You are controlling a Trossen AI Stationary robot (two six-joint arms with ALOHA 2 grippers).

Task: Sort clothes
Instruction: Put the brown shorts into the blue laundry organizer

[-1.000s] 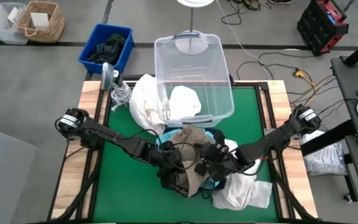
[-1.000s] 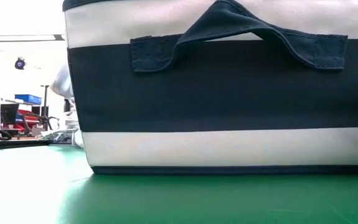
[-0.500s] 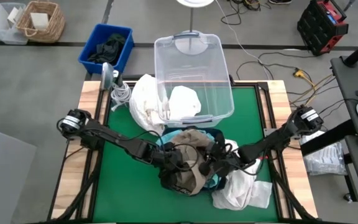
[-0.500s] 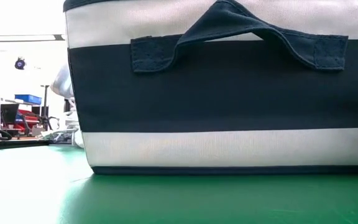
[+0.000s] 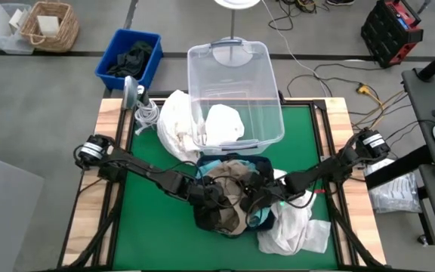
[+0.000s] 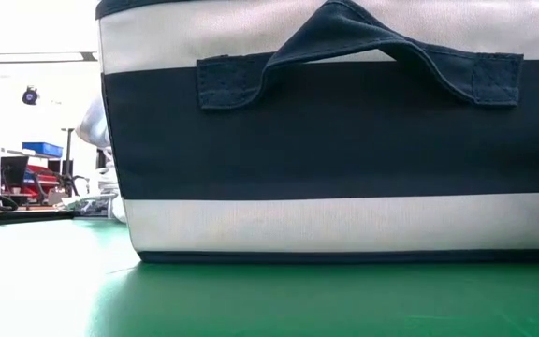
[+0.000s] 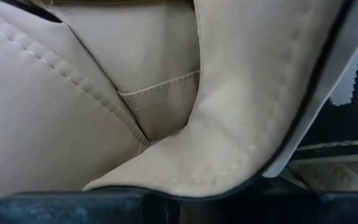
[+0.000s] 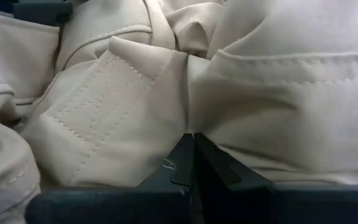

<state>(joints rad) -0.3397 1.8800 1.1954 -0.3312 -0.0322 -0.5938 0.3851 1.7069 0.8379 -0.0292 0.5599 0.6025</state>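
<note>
A white garment (image 5: pixel 223 122) is held in the clear plastic bin (image 5: pixel 235 94); dark clothes, apparently, are held in the blue bin (image 5: pixel 129 57) off the table. The khaki garment (image 5: pixel 229 193) is bunched on the green mat, before the clear bin. It is pinched in the closed right gripper (image 5: pixel 249 202); whether the left gripper (image 5: pixel 211 198) is clamped on it cannot be told.

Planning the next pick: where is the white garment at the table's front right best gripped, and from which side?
Grip the white garment at its raised, bunched upper fold, coming straight down. It lies crumpled with loose ridges, and the right gripper is already close beside it.
</note>
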